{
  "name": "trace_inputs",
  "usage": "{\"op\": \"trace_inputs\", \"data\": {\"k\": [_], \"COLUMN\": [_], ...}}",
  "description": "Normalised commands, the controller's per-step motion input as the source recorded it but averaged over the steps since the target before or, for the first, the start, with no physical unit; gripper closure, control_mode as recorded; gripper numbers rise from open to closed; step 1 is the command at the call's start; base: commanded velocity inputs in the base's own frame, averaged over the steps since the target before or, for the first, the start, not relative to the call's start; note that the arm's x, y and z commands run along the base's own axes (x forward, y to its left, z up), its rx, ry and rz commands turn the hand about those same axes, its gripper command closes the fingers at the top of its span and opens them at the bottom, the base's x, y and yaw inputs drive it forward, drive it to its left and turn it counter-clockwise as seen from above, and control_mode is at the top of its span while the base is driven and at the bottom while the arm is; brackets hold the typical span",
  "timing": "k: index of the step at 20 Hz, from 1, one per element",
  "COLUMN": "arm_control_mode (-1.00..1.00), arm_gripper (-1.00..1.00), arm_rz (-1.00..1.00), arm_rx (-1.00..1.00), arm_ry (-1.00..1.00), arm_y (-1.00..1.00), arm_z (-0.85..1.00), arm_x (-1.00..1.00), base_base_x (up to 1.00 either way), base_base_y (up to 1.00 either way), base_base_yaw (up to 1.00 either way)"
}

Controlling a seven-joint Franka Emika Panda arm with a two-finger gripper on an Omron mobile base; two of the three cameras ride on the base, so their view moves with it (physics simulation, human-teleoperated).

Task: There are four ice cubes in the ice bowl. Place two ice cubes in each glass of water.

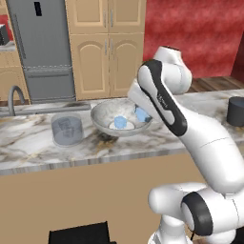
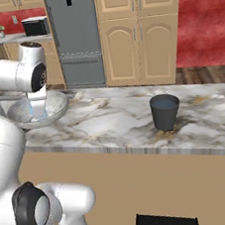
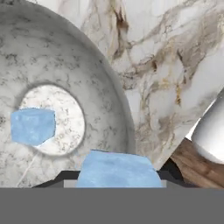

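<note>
Claw gripping ice cube over ice bowl, off rim.

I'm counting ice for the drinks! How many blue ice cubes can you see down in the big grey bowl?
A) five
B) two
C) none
B: two pale blue ice cubes show inside the ice bowl on the counter.

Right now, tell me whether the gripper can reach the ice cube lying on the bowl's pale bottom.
Probably not yet: the gripper already has another ice cube between its fingers. The loose ice cube lies uncovered in the ice bowl.
</note>
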Motion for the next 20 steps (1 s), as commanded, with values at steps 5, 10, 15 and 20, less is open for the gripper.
{"op": "trace_inputs", "data": {"k": [5, 10, 15, 20], "arm_control_mode": [-1.00, -1.00, -1.00, -1.00], "arm_gripper": [1.00, 1.00, 1.00, 1.00], "arm_rz": [0.00, 0.00, 0.00, 0.00], "arm_rx": [0.00, 0.00, -0.06, -0.10], "arm_ry": [-0.24, -0.25, -0.18, -0.13], "arm_y": [-0.70, -0.86, -0.98, -0.94], "arm_z": [0.54, 0.36, 0.24, 0.09], "arm_x": [-0.57, -0.36, -0.09, 0.00], "base_base_x": [0.00, 0.00, 0.00, 0.00], "base_base_y": [0.00, 0.00, 0.00, 0.00], "base_base_yaw": [0.00, 0.00, 0.00, 0.00]}}
